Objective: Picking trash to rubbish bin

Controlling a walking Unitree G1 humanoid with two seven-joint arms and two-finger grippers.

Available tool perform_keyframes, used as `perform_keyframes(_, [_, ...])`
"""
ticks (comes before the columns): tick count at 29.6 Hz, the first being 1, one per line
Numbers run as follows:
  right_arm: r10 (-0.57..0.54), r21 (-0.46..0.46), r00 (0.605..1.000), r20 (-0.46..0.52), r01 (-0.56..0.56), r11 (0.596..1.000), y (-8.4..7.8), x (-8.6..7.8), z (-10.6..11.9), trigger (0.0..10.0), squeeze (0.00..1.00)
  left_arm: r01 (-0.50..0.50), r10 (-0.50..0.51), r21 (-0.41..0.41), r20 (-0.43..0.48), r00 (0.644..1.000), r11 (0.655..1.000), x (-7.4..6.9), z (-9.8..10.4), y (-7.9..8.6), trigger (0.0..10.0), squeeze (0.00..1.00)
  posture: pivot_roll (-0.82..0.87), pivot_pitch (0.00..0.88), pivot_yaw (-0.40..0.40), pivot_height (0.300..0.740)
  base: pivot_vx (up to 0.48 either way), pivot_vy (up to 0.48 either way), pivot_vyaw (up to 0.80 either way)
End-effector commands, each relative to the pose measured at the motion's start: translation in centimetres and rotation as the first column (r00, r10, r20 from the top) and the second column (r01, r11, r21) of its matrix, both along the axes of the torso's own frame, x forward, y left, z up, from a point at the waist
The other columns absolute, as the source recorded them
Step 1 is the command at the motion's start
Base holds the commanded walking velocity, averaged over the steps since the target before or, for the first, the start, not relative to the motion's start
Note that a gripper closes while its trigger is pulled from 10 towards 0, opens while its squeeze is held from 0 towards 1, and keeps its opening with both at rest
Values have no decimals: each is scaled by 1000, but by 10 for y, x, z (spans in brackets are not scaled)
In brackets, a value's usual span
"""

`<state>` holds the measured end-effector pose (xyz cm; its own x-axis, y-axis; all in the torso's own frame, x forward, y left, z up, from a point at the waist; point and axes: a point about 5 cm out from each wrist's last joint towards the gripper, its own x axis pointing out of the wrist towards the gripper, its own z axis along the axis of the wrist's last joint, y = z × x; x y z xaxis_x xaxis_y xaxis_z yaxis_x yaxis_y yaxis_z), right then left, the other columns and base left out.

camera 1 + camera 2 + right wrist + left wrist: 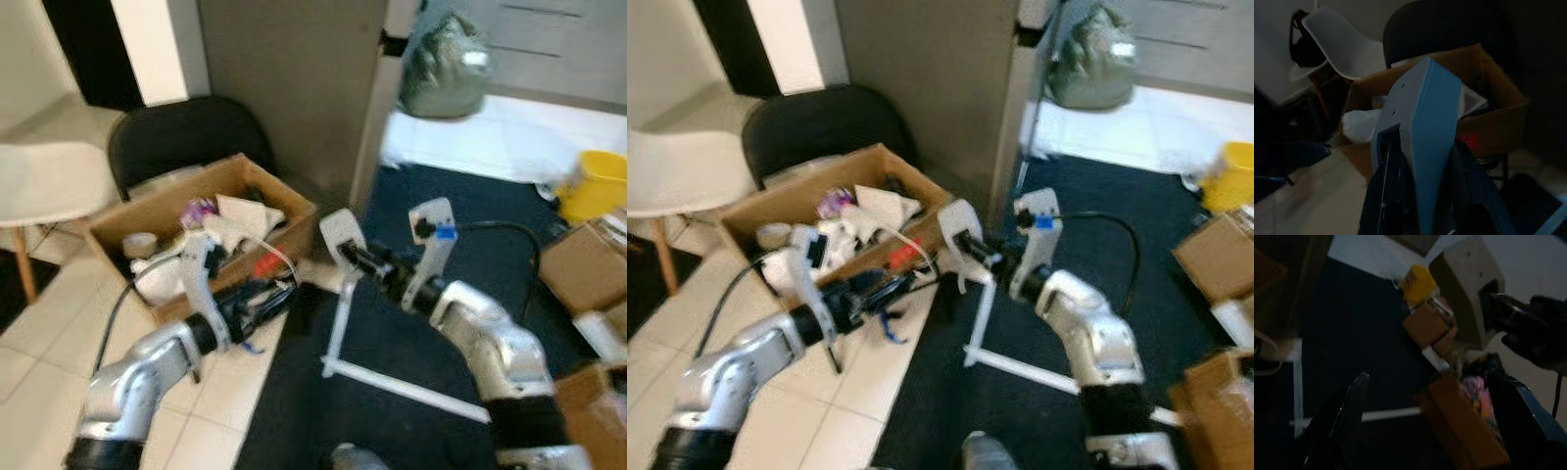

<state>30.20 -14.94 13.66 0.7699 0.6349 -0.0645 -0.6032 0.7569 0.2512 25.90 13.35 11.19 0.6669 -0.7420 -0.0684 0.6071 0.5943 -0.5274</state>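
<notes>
- The rubbish bin was the open cardboard box (pixel 284 201) on the pale tiled floor (pixel 39 382), in front of a black chair (pixel 186 132) and beside a grey wall (pixel 294 78); it was already heaped with white crumpled paper (pixel 245 215), a tape roll (pixel 139 243) and a purple scrap (pixel 199 208).
- My left pincer (pixel 263 297) hung just outside the box's near wall, at the corner nearest the dark rug (pixel 431 323). Something red (pixel 266 264) showed close to its black fingers, but I could not tell whether they gripped it or how wide they stood; the left wrist view was too dark to settle it.
- My right pincer (pixel 361 257) was level with that same corner, near the left one, pointing at the box. It held a pale, flat-sided piece between its fingers.
- I judged this to be the drop step: both arms were at the bin, with nothing on the floor being reached for.
- If the left pincer had trash, the next move called for carrying it in over the heap before letting go, since at the wall a piece could fall outside onto the tiles.
- Further out lay a white strip (pixel 392 377) on the rug, smaller cardboard boxes (pixel 583 264), a yellow bucket (pixel 593 181), a grey-green bag (pixel 446 69) and a white chair (pixel 49 181).
</notes>
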Motion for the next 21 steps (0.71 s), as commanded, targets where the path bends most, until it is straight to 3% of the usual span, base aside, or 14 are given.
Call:
perform_keyframes(1, [-7,4,1000,19,7,1000,0,1,4,10000,0,-2,2,23,-4,1000,1000,0,-2,2,10000,0,-54,0,-31,740,480,0,0])
perform_keyframes(21, [-6,-26,999,44,7,1000,-1,1,5,10000,0,-29,27,59,23,999,998,1,1,7,10000,0,-51,0,-28,740,470,0,0])
